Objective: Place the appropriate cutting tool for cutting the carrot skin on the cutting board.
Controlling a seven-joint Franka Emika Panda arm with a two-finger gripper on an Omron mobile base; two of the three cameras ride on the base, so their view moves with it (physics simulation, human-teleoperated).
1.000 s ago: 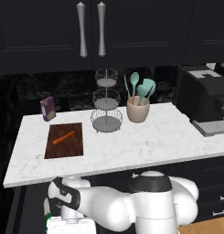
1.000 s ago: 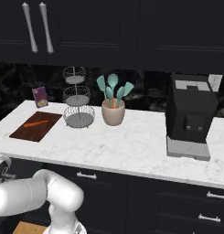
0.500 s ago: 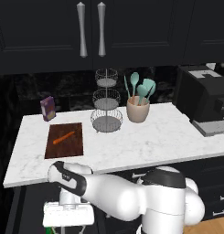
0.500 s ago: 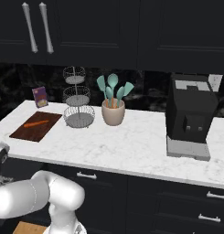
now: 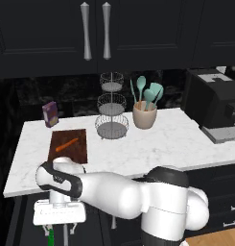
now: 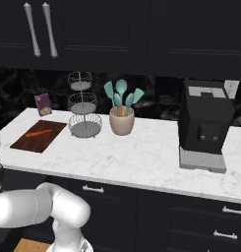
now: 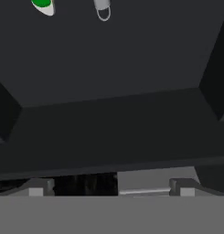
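Peeler (image 7: 103, 9) and knife (image 7: 43, 6) cut off at edge.

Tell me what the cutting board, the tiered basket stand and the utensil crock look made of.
Cutting board: probably wood, matte reddish-brown with faint darker streaks.
Basket stand: thin metal wire, silver-grey; the wall shows through its mesh.
Crock: likely ceramic or stoneware, smooth plain beige, no visible gloss.
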